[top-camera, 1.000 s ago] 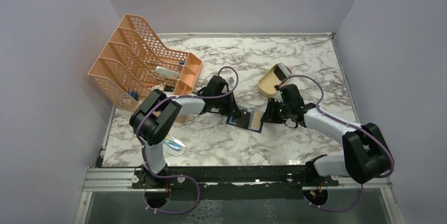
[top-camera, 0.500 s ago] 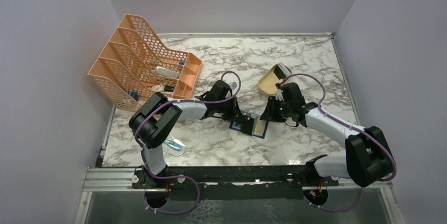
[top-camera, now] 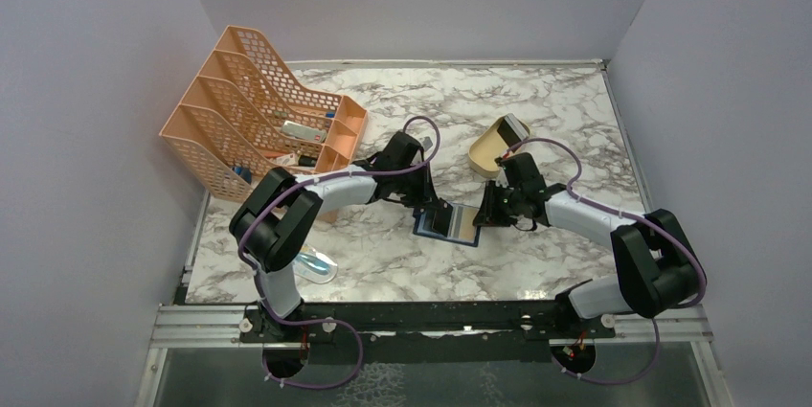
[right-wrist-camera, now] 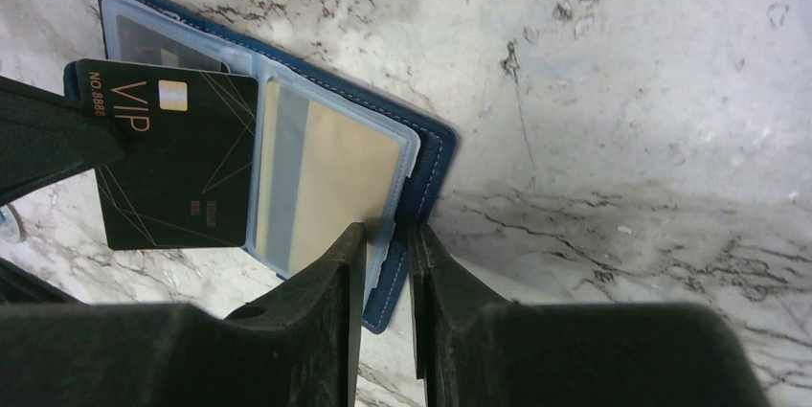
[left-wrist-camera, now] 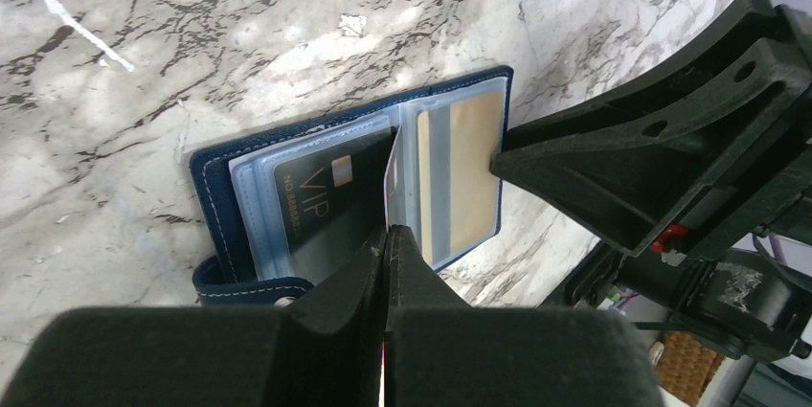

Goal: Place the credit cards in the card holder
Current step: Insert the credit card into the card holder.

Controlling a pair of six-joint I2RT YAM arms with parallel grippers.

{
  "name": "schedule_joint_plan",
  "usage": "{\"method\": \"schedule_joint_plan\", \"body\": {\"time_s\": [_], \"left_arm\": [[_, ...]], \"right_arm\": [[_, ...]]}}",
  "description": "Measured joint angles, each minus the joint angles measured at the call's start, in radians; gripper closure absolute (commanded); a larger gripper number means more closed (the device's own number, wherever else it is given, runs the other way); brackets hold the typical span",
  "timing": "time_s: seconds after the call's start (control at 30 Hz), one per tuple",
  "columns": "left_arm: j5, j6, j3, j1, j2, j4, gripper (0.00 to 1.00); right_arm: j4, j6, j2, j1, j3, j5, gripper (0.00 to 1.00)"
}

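The left gripper [left-wrist-camera: 388, 235] is fully closed and, going by the right wrist view, it pinches one long edge of the dark card [right-wrist-camera: 177, 163]. That card hangs across the left page of the holder [right-wrist-camera: 436, 163], which lies open on the table [right-wrist-camera: 622, 91] between the two arms. I cannot tell whether any of the card's edge has entered a pocket. The right page already carries the gold card [right-wrist-camera: 335, 187] behind clear plastic. Past it, the right gripper [right-wrist-camera: 386, 232] straddles the holder's outer edge with only a narrow gap, and appears to clamp it down.

The risks lie in the feed. If the dark card meets the pocket mouth at an angle, it may ride over the plastic rather than under it, or buckle the thin sleeve. A push along the table could drag the holder if the right grip is loose. Letting go too soon would leave the card lying on top, unseated. The two grippers are close together, so a wide swing by either could knock the other.

Nothing lies between the grippers and the holder. A packet [top-camera: 316, 263] lies near the left base, well apart. Farther off, a tray [top-camera: 485, 153] stands just behind the right gripper, close enough to be clipped on a retreat. The rack [top-camera: 239, 110] stands in the far left corner, out of the way.
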Motion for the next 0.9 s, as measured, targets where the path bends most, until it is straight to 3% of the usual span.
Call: {"method": "schedule_joint_plan", "body": {"time_s": [0.9], "left_arm": [[0.134, 0.019, 0.013, 0.041, 0.002, 0.021, 1.00]], "right_arm": [[0.026, -0.042, 0.026, 0.002, 0.019, 0.001, 0.81]]}}
